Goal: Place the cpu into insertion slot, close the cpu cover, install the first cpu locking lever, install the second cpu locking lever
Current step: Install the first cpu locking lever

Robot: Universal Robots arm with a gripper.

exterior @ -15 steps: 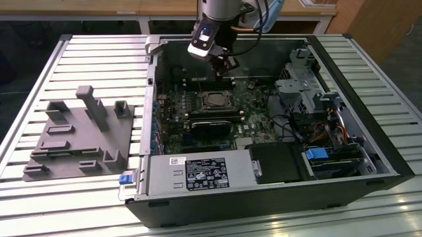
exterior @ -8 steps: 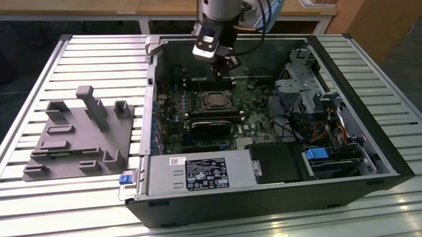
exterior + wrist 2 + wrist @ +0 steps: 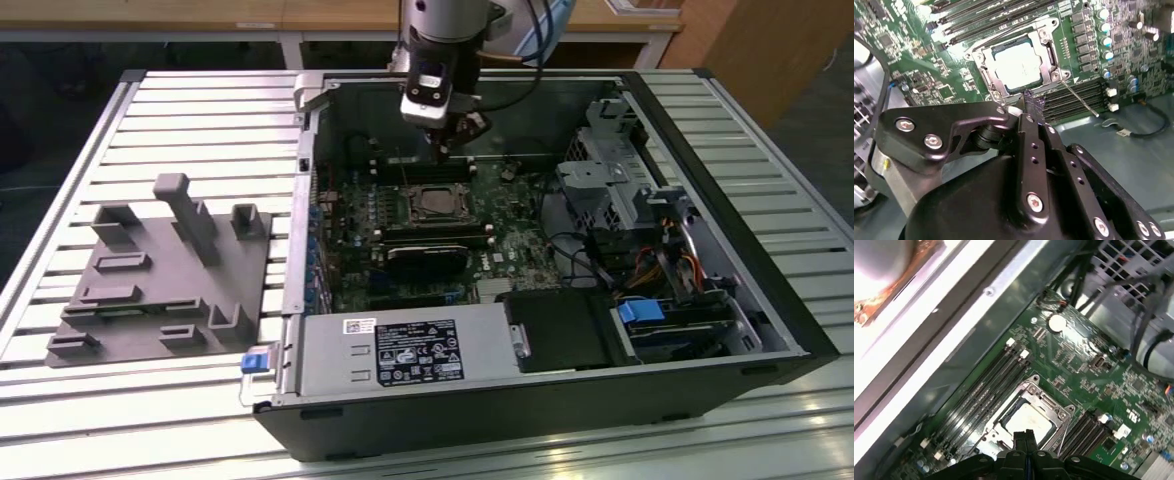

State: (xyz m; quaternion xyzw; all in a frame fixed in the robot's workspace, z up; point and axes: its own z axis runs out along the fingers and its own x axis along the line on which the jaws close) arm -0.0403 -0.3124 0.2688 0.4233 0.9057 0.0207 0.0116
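1. While the cpu [image 3: 1016,67] sat in the insertion slot [image 3: 1004,48], the cpu cover [image 3: 1049,50] appeared flat over its edges.
2. A thin locking lever [image 3: 1080,98] stuck out beside the slot.
3. The gripper [image 3: 1030,100] hung near the slot, fingers pressed together, empty.
4. Those tips might slip off the springy lever and scrape the board.

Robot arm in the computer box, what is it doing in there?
The robot arm is reaching into the open computer case. Its gripper is shut and seems to hold nothing. It hangs just beside the silver chip on the green board. The chip is already in its place, and the metal cover lies flat around it. One thin lever sticks out from a corner of the cover.
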